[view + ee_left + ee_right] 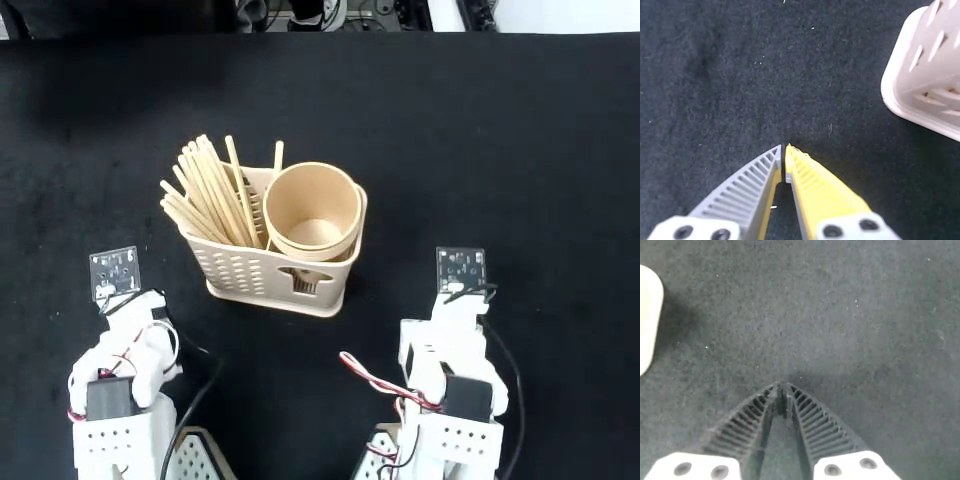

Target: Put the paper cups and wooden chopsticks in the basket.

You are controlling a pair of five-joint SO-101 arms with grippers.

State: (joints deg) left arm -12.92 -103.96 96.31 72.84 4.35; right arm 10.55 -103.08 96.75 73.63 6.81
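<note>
You have a black cloth-covered table [520,130] under everything. The 2 arms sit at its near edge: the left arm [120,390] at the lower left of the high view, the right arm [450,375] at the lower right. Both are well apart from each other, with the basket ahead of them and between them.

The basket [270,278] is cream with slotted walls and stands upright near the middle of the table, a little nearer your left arm. A corner of it shows in the left wrist view [930,75], and a sliver of its edge in the right wrist view [647,315].

The paper cups [312,210] are inside the basket, nested one in another and mouth up, filling its right part. You cannot tell how many are in the stack.

The wooden chopsticks [210,195] are also in the basket, a bundle in its left part that leans out toward the far left, with 1 or 2 sticks standing more upright just behind the cups.

Your left gripper [784,150] hangs over bare cloth near the basket, its grey and yellow fingers pressed together at the tips, holding nothing. Your right gripper [781,388] is over bare cloth too, its 2 dark fingers closed together and empty.
</note>
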